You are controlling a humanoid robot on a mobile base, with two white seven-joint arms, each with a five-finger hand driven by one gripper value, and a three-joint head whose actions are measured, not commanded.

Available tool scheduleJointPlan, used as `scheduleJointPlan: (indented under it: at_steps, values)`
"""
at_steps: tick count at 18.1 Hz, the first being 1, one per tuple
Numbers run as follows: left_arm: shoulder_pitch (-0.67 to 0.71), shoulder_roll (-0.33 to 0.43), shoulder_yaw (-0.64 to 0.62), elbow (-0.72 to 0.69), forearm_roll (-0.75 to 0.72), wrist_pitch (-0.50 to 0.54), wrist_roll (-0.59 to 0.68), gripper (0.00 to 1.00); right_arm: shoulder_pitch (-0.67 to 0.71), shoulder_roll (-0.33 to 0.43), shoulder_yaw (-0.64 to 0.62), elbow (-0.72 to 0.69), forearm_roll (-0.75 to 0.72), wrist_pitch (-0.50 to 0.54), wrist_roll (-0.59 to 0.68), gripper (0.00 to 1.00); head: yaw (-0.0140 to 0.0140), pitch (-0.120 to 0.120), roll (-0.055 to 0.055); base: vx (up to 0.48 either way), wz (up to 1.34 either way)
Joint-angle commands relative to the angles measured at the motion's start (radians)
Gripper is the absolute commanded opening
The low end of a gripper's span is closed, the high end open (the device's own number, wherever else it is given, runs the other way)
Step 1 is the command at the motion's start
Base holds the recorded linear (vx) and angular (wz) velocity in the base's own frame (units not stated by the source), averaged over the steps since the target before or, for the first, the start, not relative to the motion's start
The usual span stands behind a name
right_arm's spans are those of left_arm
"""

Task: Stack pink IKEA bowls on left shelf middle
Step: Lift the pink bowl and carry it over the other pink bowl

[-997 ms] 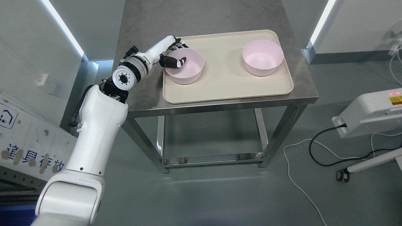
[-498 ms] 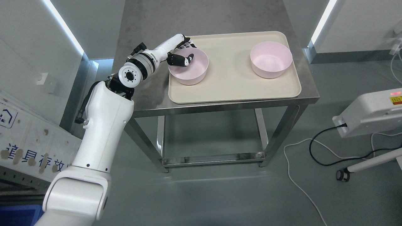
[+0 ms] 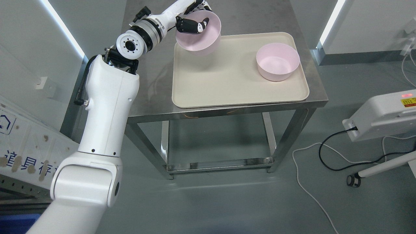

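Pink bowl (image 3: pixel 199 34) is off the tray (image 3: pixel 227 84), gripped at its near-left rim by the left hand (image 3: pixel 191 19): dark thumb hooked inside the wall, the other fingers outside behind the rim and mostly hidden. It hangs above the tray's far-left corner, tilted slightly, with its shadow on the bare tray below. Second pink bowl (image 3: pixel 278 61) sits upright near the tray's far-right corner, well apart from the held one. Tray lies on a steel table (image 3: pixel 152 94), filling most of the right half of its top. Right arm not in view. No shelf shows in the head view, so the drop-off spot cannot be placed from here. Judgement: step in hand is lift-and-carry of the first bowl, with stacking not yet begun. Notes for doing it well: a rim pinch on one side leaves the bowl's weight hanging off the grip, so keep the wrist steady and avoid fast swings that could let the wall slip between thumb and fingers. Level the bowl before setting it down so its base lands flat. Carry it clear of the tray lip and the table's left edge. If it goes onto the other bowl, centre it over the mouth and lower straight, then release only once it is seated.
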Motion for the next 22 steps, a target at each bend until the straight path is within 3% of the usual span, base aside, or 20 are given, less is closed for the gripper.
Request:
scheduleJointPlan:
  at_steps: [1, 4, 9, 22]
  values:
    - [-0.093, -0.029, -0.294, -0.01, 0.116, 0.004, 0.005, 0.01, 0.0, -0.017, 0.0, 0.0, 0.0, 0.001, -0.001, 1.0, 0.0, 0.0, 0.0, 0.0, 0.0]
    - [-0.112, -0.029, -0.524, -0.007, 0.178, 0.004, 0.047, 0.01, 0.0, -0.017, 0.0, 0.0, 0.0, 0.001, -0.001, 1.0, 0.0, 0.0, 0.0, 0.0, 0.0]
    - [-0.141, -0.029, -0.731, 0.058, 0.288, 0.004, 0.3, 0.02, 0.0, -0.017, 0.0, 0.0, 0.0, 0.001, -0.001, 1.0, 0.0, 0.0, 0.0, 0.0, 0.0]
    - [-0.156, -0.029, -0.739, 0.16, 0.399, 0.004, 0.491, 0.06, 0.0, -0.017, 0.0, 0.0, 0.0, 0.001, -0.001, 1.0, 0.0, 0.0, 0.0, 0.0, 0.0]
